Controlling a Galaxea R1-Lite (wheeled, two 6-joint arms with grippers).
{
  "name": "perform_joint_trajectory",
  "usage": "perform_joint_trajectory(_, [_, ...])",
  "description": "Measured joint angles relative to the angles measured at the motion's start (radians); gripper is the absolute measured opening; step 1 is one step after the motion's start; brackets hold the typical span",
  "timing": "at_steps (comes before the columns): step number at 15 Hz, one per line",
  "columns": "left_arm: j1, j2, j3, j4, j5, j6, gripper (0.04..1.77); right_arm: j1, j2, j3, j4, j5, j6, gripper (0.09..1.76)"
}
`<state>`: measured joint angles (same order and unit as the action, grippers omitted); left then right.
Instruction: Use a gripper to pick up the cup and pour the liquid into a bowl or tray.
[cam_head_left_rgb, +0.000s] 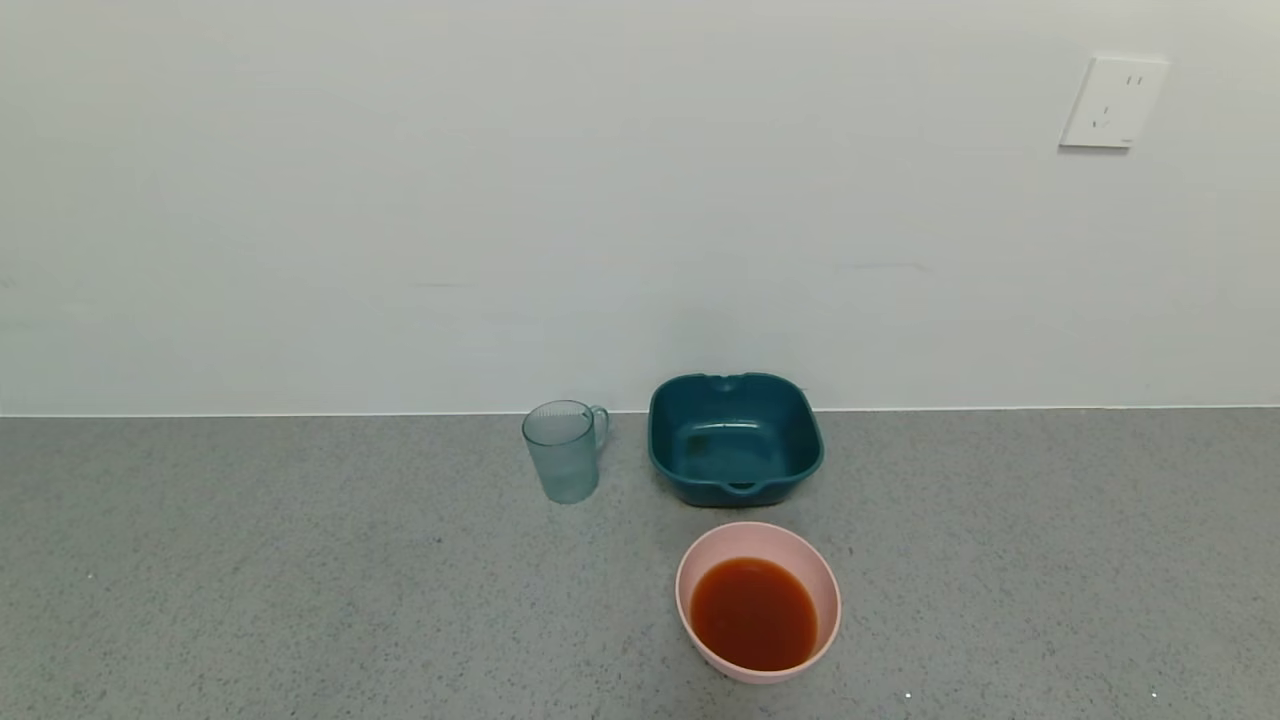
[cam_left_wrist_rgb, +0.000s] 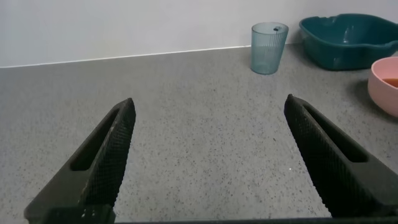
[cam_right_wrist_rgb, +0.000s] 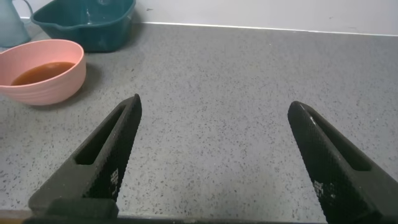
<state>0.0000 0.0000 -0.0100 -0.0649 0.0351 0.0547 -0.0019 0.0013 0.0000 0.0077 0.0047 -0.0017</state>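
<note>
Both tools sit low over the grey worktop (cam_head_left_rgb: 300, 600) with fingers spread wide and nothing between them: our left tool (cam_left_wrist_rgb: 208, 158) faces the ribbed blue-grey cup (cam_left_wrist_rgb: 268, 48), our right tool (cam_right_wrist_rgb: 214, 158) looks toward the pink bowl (cam_right_wrist_rgb: 43, 87). The cup stands upright and looks empty, just beside the dark teal basin (cam_head_left_rgb: 735, 437), while the orange-red liquid (cam_head_left_rgb: 753, 612) already lies in the pink bowl, but no pour from the cup appears to have been made yet. If we must grasp, we judge the left tool better placed: approach level, straddle the ribbed wall away from the handle, and close gently.
</note>
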Motion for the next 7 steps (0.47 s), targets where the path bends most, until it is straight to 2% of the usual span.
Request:
perform_joint_trajectory(2, [0.000,0.000,0.005,0.008,-0.022,-0.011,1.72,0.000,0.000,0.000,-0.001,0.000,0.000,1.71])
perform_joint_trajectory(4, [0.000,0.000,0.007,0.070,-0.030,-0.024,1.72,0.000,0.000,0.000,-0.001,-0.001,0.000,1.71])
perform_joint_trajectory(7, [0.000,0.000,0.007,0.055,-0.022,-0.065,1.72,0.000,0.000,0.000,-0.001,-0.001,0.000,1.71])
